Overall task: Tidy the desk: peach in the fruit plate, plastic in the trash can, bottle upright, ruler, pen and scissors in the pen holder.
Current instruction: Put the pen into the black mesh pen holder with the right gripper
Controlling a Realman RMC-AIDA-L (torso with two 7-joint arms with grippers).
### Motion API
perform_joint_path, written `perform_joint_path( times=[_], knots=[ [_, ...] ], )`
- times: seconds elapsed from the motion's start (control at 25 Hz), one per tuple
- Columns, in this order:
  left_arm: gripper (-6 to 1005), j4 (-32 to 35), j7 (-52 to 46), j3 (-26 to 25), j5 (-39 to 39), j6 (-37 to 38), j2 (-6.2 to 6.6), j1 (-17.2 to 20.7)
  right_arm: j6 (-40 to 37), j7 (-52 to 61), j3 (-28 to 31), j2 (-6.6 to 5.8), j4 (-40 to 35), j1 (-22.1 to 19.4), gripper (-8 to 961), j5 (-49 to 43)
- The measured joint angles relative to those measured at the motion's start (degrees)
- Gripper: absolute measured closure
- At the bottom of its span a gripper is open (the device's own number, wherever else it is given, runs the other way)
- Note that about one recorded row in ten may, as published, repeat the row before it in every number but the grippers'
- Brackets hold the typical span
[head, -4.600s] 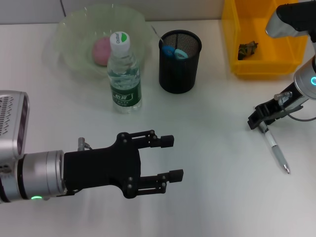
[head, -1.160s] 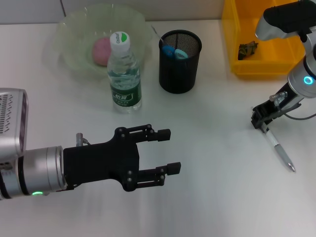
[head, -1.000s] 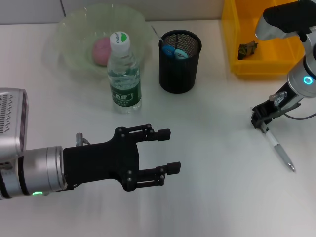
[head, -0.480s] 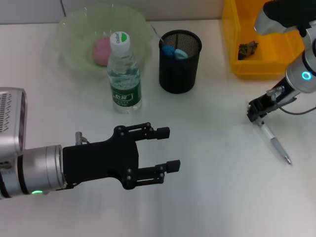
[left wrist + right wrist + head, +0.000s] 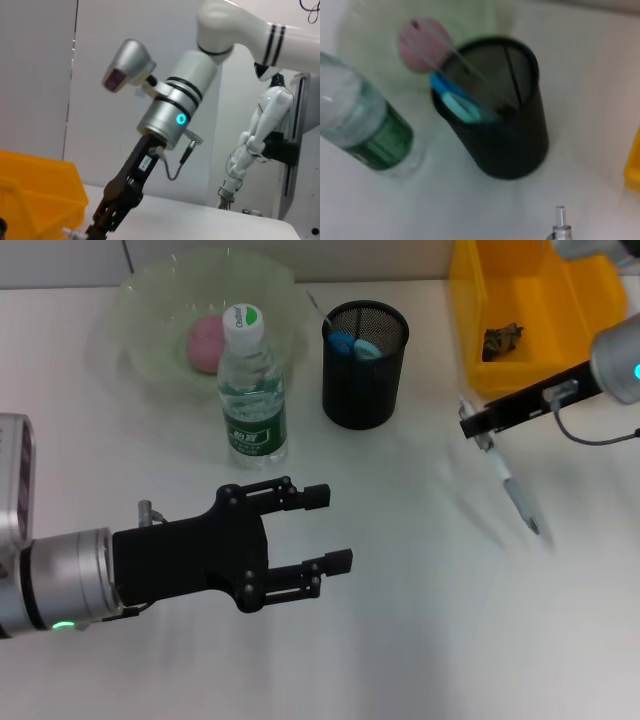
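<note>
My right gripper (image 5: 474, 426) is shut on the top end of the pen (image 5: 513, 490), which hangs slanted above the table, right of the black mesh pen holder (image 5: 365, 364). The holder (image 5: 506, 125) contains blue-handled scissors (image 5: 462, 103) and a clear ruler (image 5: 466, 66). Left of the holder, the bottle (image 5: 252, 390) stands upright. The pink peach (image 5: 206, 341) lies in the green fruit plate (image 5: 150, 300). Crumpled plastic (image 5: 502, 338) sits in the yellow trash can (image 5: 470, 330). Near the front left, my left gripper (image 5: 330, 528) hovers open and holds nothing.
The left wrist view looks across at the right arm (image 5: 170, 115) and a corner of the yellow bin (image 5: 35, 190). The white desk's back edge runs behind the plate and bin.
My right gripper has risen with the pen and carried it left, toward the pen holder. The left arm has drifted slightly back and to the left.
</note>
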Motion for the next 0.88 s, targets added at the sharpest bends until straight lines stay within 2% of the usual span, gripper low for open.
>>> perform_joint_path(
  times=[0.04, 0.16, 0.2, 0.32, 0.4, 0.44, 0.56, 0.6, 0.64, 0.88],
  knots=[
    [301, 0.01, -0.01, -0.25, 0.00, 0.18, 0.01, 0.13, 0.00, 0.00, 0.00, 0.00, 0.00, 0.00, 767, 0.00],
    [301, 0.03, -0.03, -1.61, -0.04, 1.11, 0.00, 0.63, 0.41, -4.62, 0.27, -0.07, -4.38, -4.71, 767, 6.42],
    [301, 0.02, -0.03, -1.82, -0.05, 1.26, 0.00, 0.66, 1.09, -9.16, 1.05, -0.13, -6.57, -8.33, 767, 12.52],
    [301, -0.09, -0.04, -2.18, -0.05, 1.71, 0.00, 0.67, 1.30, -13.60, 2.24, -0.16, -7.37, -10.74, 768, 17.90],
    [301, -0.09, -0.05, -2.32, -0.05, 1.77, 0.00, 0.68, 0.98, -22.61, 3.75, -0.14, -6.92, -13.84, 768, 27.14],
    [301, -0.09, -0.05, -2.32, -0.05, 1.77, 0.00, 0.68, 0.98, -22.61, 3.75, -0.14, -6.92, -13.84, 768, 27.14],
    [301, -0.09, -0.06, -2.76, -0.05, 1.76, -0.05, 0.67, 0.89, -31.75, 3.97, -0.09, -5.19, -16.22, 768, 36.17],
    [301, -0.09, -0.07, -2.88, -0.05, 1.69, -0.07, 0.64, 0.88, -38.01, 4.00, -0.08, -3.40, -17.44, 768, 42.38],
    [301, -0.09, -0.07, -2.92, -0.05, 1.59, -0.11, 0.60, 0.88, -38.01, 4.00, -0.08, -3.40, -17.44, 768, 42.38],
    [301, -0.07, -0.08, -2.95, -0.03, 1.48, -0.10, 0.53, 1.40, -54.28, 4.49, -0.05, 5.24, -17.93, 769, 58.37]
  ],
)
